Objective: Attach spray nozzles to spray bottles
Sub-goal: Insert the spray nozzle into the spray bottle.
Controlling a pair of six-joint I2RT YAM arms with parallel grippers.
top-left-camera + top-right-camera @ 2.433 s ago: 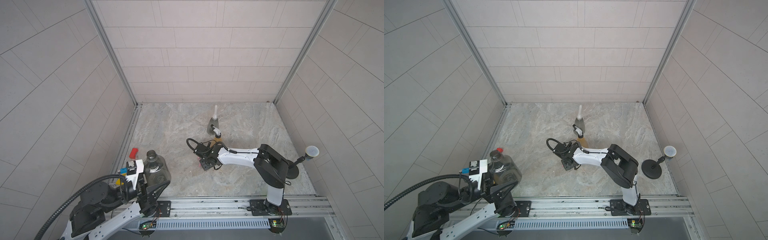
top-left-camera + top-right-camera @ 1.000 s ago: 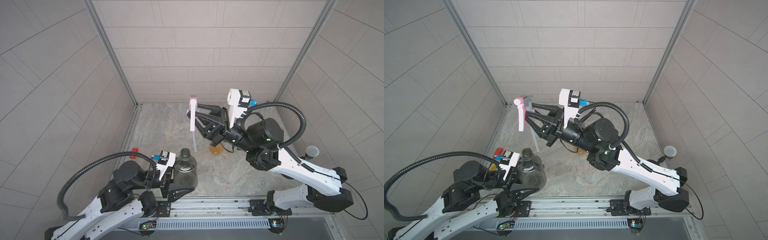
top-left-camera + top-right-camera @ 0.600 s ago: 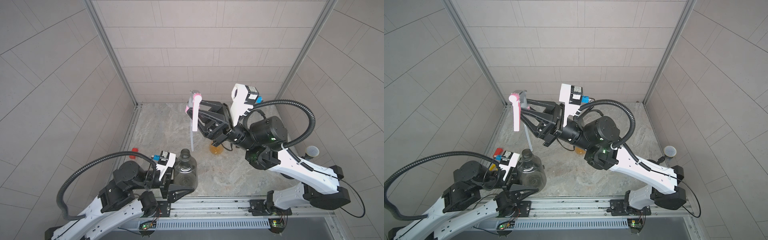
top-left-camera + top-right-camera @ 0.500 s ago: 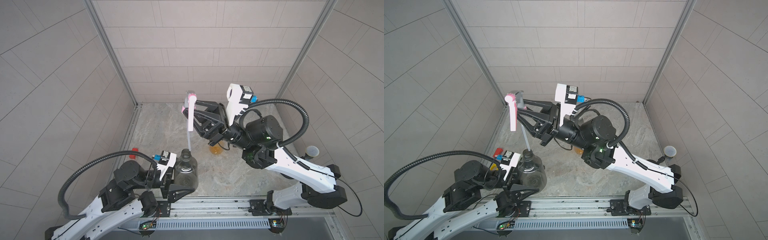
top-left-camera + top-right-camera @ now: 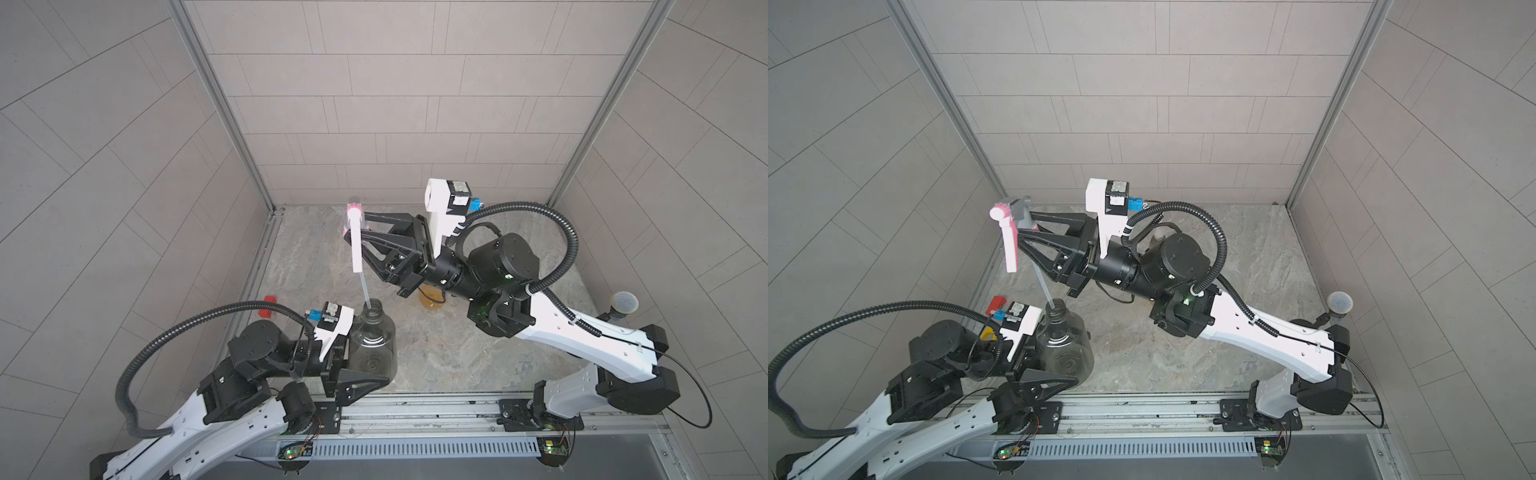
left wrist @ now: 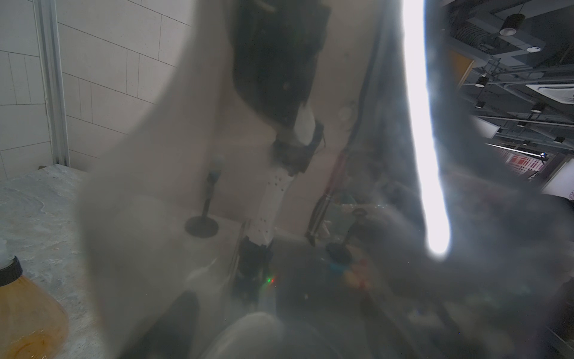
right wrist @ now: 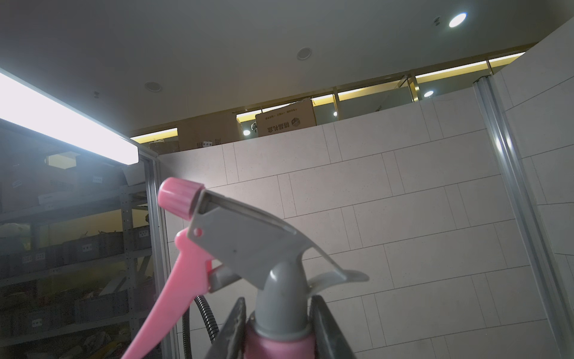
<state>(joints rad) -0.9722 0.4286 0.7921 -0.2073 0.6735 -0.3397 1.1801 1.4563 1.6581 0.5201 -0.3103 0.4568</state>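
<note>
Tube (image 5: 365,289) of pink nozzle (image 7: 248,242) at smoky bottle (image 5: 372,345) (uncapped) — amber bottle (image 6: 28,317) capped.

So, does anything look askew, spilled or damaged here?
Nothing stands out: no spill or damage shows. The right gripper holds the pink-and-grey plastic trigger spray nozzle, its thin dip tube tip at the mouth of the smoky grey cone-shaped bottle in the left gripper.

White link shells on left arm (image 5: 216,432) and right arm (image 5: 582,336), black joint housings. Black corrugated conduit (image 5: 570,245) looping to each wrist. White wrist camera mount (image 5: 436,212) with blue connector (image 5: 476,204). Black triangular end effector fingers (image 5: 361,380). Small screws dotting shells; black bases bolted to aluminium rail (image 5: 415,409). Lit green LED (image 5: 1187,298) on right wrist.
</note>
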